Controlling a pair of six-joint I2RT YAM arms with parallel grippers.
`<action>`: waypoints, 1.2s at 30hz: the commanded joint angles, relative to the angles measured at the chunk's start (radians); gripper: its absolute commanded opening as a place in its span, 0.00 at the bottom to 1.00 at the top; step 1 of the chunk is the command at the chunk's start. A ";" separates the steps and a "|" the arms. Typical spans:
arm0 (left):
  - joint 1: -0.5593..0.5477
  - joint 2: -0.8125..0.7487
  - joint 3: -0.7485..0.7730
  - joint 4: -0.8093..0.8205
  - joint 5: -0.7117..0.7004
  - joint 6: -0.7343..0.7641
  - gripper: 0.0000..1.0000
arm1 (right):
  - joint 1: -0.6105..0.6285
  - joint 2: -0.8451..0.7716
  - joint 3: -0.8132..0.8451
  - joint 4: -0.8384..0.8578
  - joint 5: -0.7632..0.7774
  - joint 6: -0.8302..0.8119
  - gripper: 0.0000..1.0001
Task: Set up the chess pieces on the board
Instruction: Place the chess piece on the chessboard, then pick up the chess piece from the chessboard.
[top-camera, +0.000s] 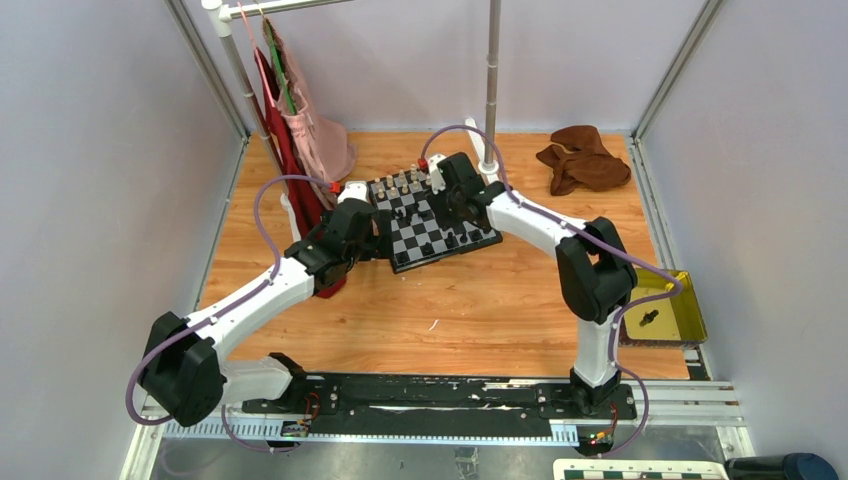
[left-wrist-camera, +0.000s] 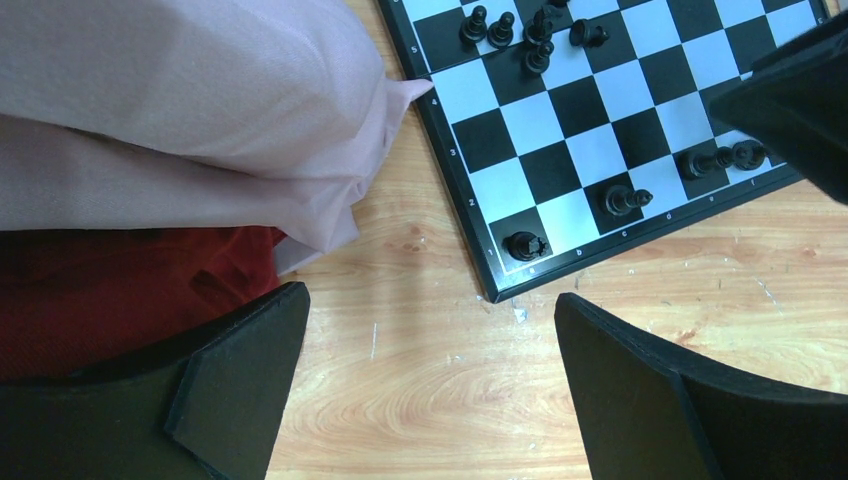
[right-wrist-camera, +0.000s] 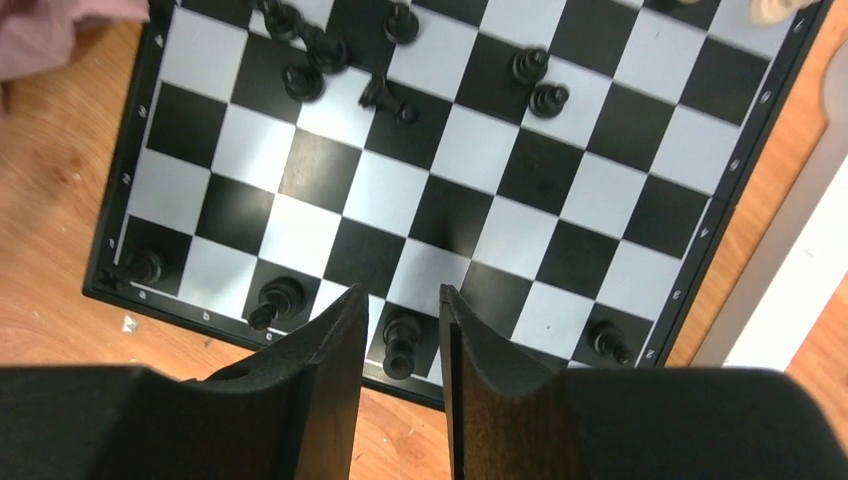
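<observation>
From above, the board (top-camera: 410, 228) lies on the table (top-camera: 480, 300), with cream pieces (top-camera: 400, 185) along its far edge and black pieces (top-camera: 428, 243) nearer. The left gripper (top-camera: 378, 235) hovers at the board's left edge, the right gripper (top-camera: 452, 205) over its right side.

Left wrist: the fingers (left-wrist-camera: 240, 380) are spread wide above the wood, beside the board's corner, where a black corner piece (left-wrist-camera: 525, 245) stands.

Right wrist: the fingers (right-wrist-camera: 335, 370) are narrowly apart, flanking a black edge piece (right-wrist-camera: 402, 342) without touching it.
</observation>
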 joint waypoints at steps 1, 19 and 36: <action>0.003 0.018 0.019 0.024 0.007 -0.001 1.00 | -0.005 0.033 0.079 -0.046 0.014 -0.022 0.37; 0.003 0.155 0.112 0.047 0.010 0.011 1.00 | -0.117 0.283 0.407 -0.094 -0.034 -0.006 0.37; 0.005 0.210 0.148 0.051 0.010 0.046 1.00 | -0.129 0.345 0.423 -0.060 -0.063 -0.002 0.36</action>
